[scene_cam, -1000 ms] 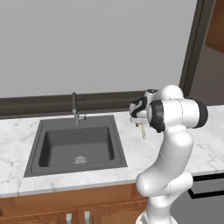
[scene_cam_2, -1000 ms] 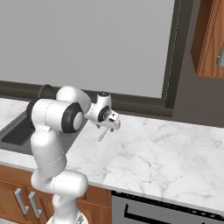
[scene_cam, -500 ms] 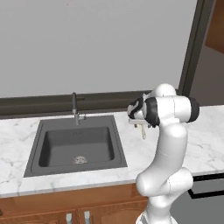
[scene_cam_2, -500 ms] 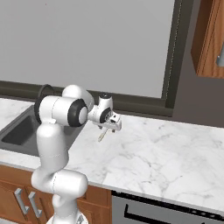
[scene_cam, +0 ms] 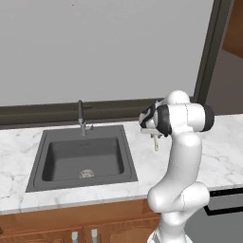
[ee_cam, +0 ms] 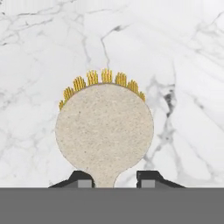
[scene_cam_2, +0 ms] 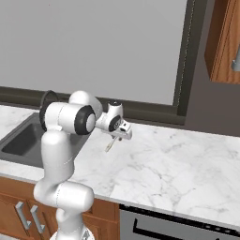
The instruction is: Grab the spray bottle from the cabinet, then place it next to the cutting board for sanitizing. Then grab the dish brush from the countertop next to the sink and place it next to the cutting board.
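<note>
While the gripper (ee_cam: pixel 114 180) stands open around the dish brush's neck at the hand view's lower centre, above bare countertop (ee_cam: pixel 183 57) (cutting board unseen), the brush-grasping step seems underway, so the next move calls for closing the fingers on the brush and lifting it.

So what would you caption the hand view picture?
Dish brush, pale disc and yellow bristles, between the gripper tips above white marble countertop.

Two base views flanking the arm, sharing the countertop (scene_cam: pixel 223 156), hand view close above it
</note>
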Controlling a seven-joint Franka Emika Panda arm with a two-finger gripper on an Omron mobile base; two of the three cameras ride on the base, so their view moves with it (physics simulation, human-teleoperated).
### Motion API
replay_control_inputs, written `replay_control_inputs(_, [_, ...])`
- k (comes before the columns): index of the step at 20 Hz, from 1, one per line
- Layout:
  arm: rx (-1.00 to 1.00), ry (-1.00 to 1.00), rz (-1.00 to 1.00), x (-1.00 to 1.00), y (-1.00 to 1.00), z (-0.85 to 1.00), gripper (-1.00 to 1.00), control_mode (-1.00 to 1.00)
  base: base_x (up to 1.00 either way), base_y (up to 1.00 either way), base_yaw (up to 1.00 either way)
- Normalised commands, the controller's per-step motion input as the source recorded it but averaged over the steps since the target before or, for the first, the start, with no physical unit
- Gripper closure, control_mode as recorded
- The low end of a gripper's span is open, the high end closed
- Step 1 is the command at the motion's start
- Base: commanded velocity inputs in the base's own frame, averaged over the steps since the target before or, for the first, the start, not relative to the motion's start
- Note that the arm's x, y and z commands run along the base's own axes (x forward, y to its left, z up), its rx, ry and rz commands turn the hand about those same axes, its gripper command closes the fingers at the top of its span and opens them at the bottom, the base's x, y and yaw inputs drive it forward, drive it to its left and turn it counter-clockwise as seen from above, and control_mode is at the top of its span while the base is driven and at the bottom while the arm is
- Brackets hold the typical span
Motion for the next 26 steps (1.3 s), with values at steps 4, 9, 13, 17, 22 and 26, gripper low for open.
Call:
replay_control_inputs(4, [0.00, -0.14, 0.00, 0.00, 0.00, -0.04, 1.00, -1.00, 0.00, 0.00, 0.00])
replay_control_inputs(9, [-0.05, -0.08, 0.00, -0.17, 0.20, 0.27, 1.00, -1.00, 0.00, 0.00, 0.00])
replay_control_inputs(13, [-0.01, -0.08, 0.02, -0.79, 0.00, 1.00, 1.00, -1.00, 0.00, 0.00, 0.00])
replay_control_inputs(17, [-0.02, -0.11, 0.01, -0.83, 0.00, 1.00, 1.00, -1.00, 0.00, 0.00, 0.00])
replay_control_inputs(22, [-0.01, -0.02, 0.00, -0.70, 0.00, 0.99, 1.00, -1.00, 0.00, 0.00, 0.00])
replay_control_inputs(26, [-0.01, -0.07, 0.02, -0.86, 0.00, 0.98, 1.00, -1.00, 0.00, 0.00, 0.00])
